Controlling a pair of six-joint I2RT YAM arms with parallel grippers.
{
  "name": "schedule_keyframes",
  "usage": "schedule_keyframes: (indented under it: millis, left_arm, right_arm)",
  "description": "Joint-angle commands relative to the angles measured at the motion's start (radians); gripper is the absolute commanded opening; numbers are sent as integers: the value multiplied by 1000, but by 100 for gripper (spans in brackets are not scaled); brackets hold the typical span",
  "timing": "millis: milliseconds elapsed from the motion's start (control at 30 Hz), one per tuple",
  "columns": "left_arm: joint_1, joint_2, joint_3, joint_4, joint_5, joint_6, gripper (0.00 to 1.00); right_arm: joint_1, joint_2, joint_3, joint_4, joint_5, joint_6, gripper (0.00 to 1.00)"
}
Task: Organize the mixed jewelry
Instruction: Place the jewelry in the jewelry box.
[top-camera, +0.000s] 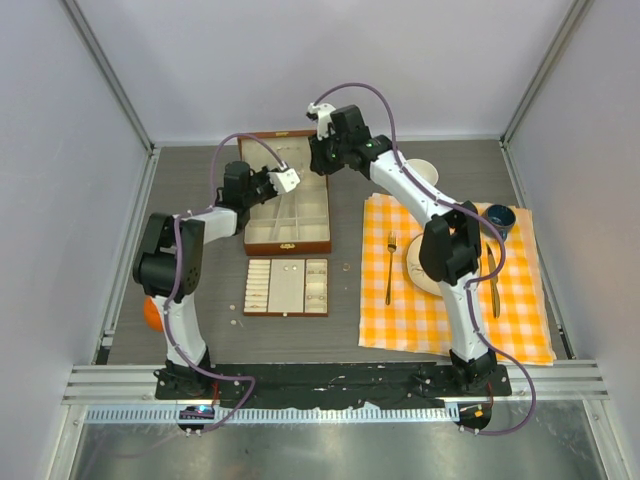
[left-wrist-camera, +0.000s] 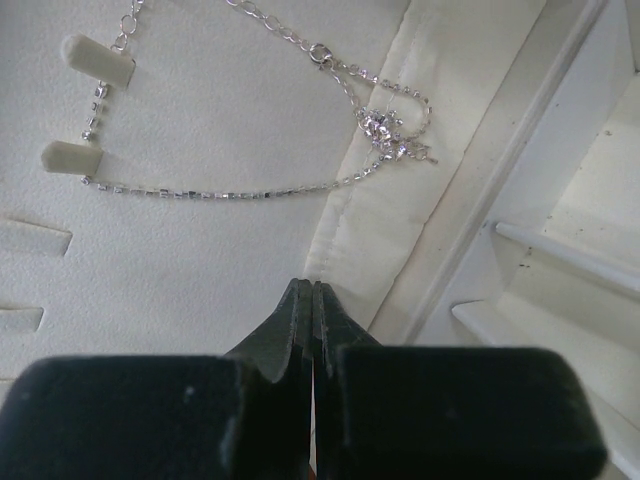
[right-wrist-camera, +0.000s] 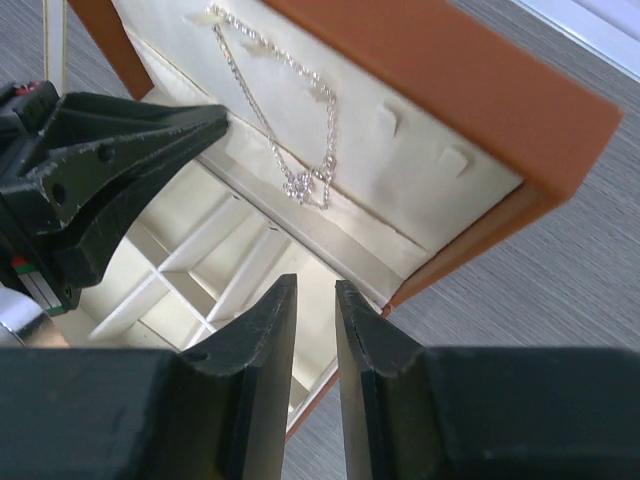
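Nearest your arms' bases, the tray (top-camera: 288, 295) lies flat on the table (top-camera: 345, 312), with a few bits (top-camera: 290, 268) in its compartments that are too small to name. A pale piece (top-camera: 350, 267) lies on the bare table just right of the tray, and a second piece (top-camera: 233, 322) lies off its near left corner. To your right, the checked cloth (top-camera: 520, 300) carries the plate (top-camera: 412, 264), the fork (top-camera: 389, 268) and the knife (top-camera: 494, 285), well apart from the tray.

Just beyond the tray stands the box (top-camera: 288, 240), open, with its lid (top-camera: 262, 137) raised at the far side. Both your arms reach over it. Your left gripper (left-wrist-camera: 313, 290) has its fingers pressed together, with nothing showing between them. It hangs over the box's compartments near the hinge, tips aimed at the lower edge of the lid's lining. You cannot tell whether the tips touch the lining. Your right gripper (right-wrist-camera: 315, 290) hovers at the far right of the box, by the lid and near the left one. Its fingers stand a narrow gap apart and hold nothing.

Farthest, the necklace (left-wrist-camera: 385, 135) lies against the lid's cream lining. Its chain is caught by three small tabs (left-wrist-camera: 95, 58) and its sparkling pendant hangs low, apart from both grippers.
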Motion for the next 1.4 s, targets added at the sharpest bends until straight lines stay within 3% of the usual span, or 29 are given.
schedule_keyframes:
  millis: [0, 800, 867, 933, 1033, 1133, 1367]
  left_arm:
    - [-9, -54, -16, -21, 54, -20, 0]
    - [-6, -137, -63, -6, 56, -66, 0]
    - [-5, -137, -62, -4, 42, -62, 7]
    - [-5, -134, -57, -4, 39, -59, 25]
    - [-3, -118, -49, -4, 33, -40, 39]
    - [-1, -95, -37, 21, 1, -39, 44]
    - [0, -42, -14, 45, -33, 3, 46]
  right_arm:
    - [15, 23, 62, 21, -22, 22, 29]
    - [37, 107, 99, 50, -9, 63, 38]
    - [37, 99, 95, 52, -5, 60, 38]
    - [37, 95, 87, 50, 0, 56, 38]
    - [37, 93, 84, 50, 3, 53, 38]
    - [37, 95, 88, 50, 0, 54, 38]
    - [38, 99, 87, 50, 0, 56, 38]
